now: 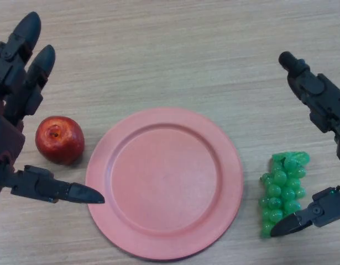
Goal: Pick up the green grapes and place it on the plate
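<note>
A bunch of green grapes (pixel 282 190) lies on the wooden table to the right of a round pink plate (pixel 164 182), a little apart from its rim. My right hand (pixel 320 99) is open beside the grapes, its fingers reaching up past them and its thumb tip hovering over the bunch's lower right edge. My left hand (pixel 17 77) is open at the left edge, fingers straight and thumb pointing toward the plate. The plate holds nothing.
A red apple (pixel 59 139) sits on the table just left of the plate, between my left hand's fingers and thumb, not held. The wooden table (pixel 175 55) stretches beyond the plate.
</note>
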